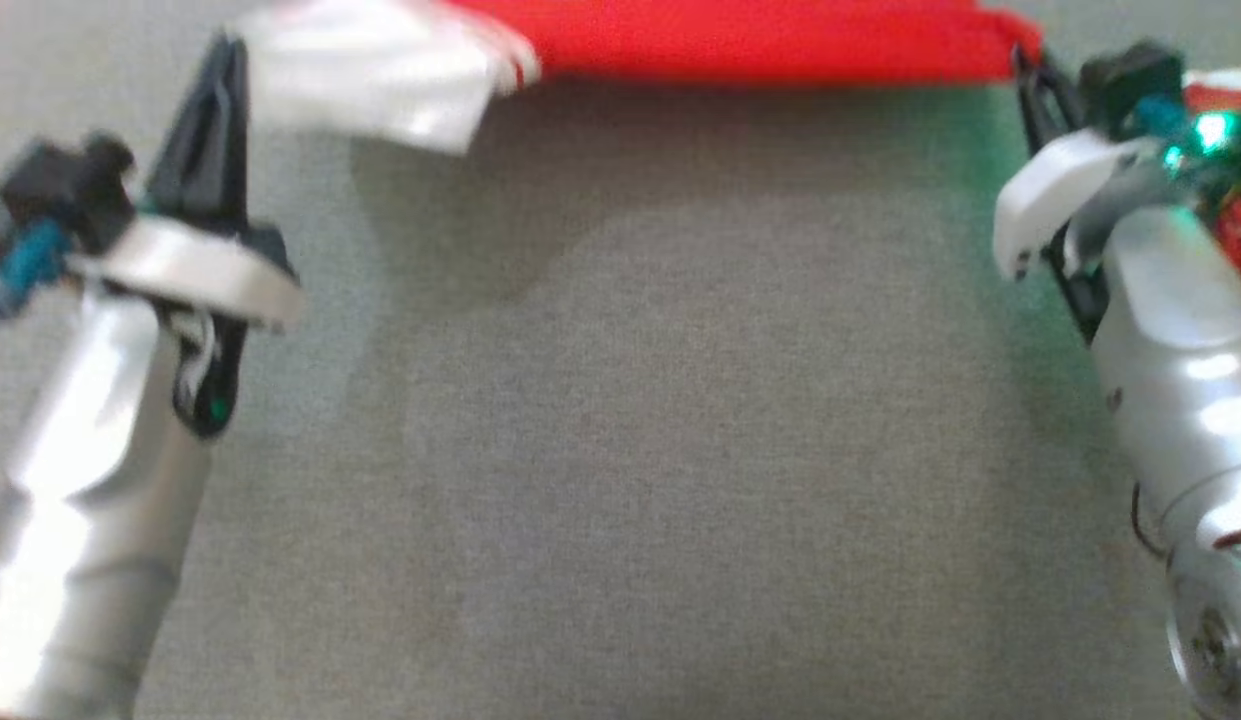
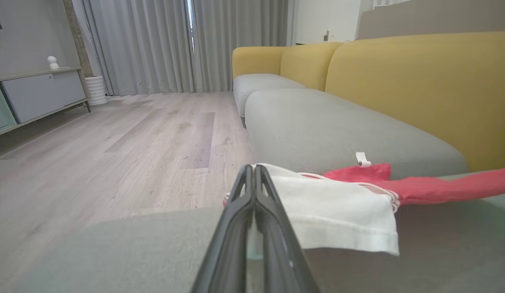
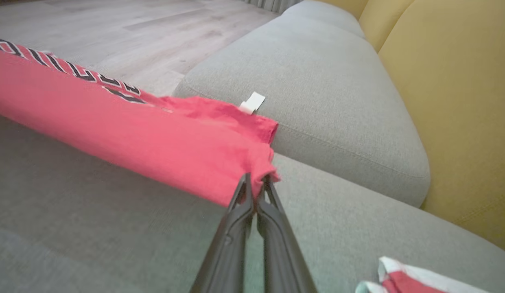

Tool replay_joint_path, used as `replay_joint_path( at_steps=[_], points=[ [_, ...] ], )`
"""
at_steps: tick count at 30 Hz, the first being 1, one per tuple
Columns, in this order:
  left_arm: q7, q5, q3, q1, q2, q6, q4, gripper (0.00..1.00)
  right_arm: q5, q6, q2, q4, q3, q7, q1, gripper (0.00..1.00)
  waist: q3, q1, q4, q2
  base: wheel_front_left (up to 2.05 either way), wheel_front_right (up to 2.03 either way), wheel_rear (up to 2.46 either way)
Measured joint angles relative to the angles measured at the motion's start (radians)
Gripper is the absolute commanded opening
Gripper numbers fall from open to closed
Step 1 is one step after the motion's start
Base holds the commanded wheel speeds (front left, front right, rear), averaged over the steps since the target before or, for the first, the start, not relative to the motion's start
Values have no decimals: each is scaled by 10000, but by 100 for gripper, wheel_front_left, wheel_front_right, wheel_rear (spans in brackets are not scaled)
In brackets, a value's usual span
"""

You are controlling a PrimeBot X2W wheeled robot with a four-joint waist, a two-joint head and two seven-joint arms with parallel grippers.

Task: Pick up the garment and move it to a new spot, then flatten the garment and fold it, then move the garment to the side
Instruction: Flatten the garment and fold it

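Left claw [image 3: 255,179] pinching red garment [image 3: 154,138], white sleeve [image 2: 337,215]

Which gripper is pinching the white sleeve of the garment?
The left gripper: it is shut on the white sleeve, while the right gripper is shut on a corner of the garment's red body.

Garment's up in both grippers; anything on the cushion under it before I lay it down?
Nothing visible does. Left gripper and right gripper are both shut on the garment, and the grey cushion below it is bare. A red-and-white bit of cloth lies aside, beyond the right gripper.
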State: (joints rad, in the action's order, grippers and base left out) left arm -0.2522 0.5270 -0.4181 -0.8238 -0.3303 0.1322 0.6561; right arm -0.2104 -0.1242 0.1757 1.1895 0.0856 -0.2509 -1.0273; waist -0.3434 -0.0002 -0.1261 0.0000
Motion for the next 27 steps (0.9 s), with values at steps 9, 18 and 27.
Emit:
replay_joint_path(
  at_steps=[9, 18, 27],
  points=[
    [2, -731, -159, 3031, -355, -96, -980, 0, 1733, 0, -13, 953, 2117, 52, 1199, 0, 1474, -1, 43, 0, 0, 0, 0],
    [4, -794, -387, 4841, -594, -489, -1691, 0, 4742, 0, 102, 188, 4800, 1279, 3072, 0, 2725, 0, 211, 1, 0, 0, 0],
    [410, -767, -621, 6556, -930, -1011, -3106, 0, 9191, 0, 2991, -4621, 7637, 4111, 5195, 0, 3704, 0, 359, 1, 0, 0, 0]
  ],
)
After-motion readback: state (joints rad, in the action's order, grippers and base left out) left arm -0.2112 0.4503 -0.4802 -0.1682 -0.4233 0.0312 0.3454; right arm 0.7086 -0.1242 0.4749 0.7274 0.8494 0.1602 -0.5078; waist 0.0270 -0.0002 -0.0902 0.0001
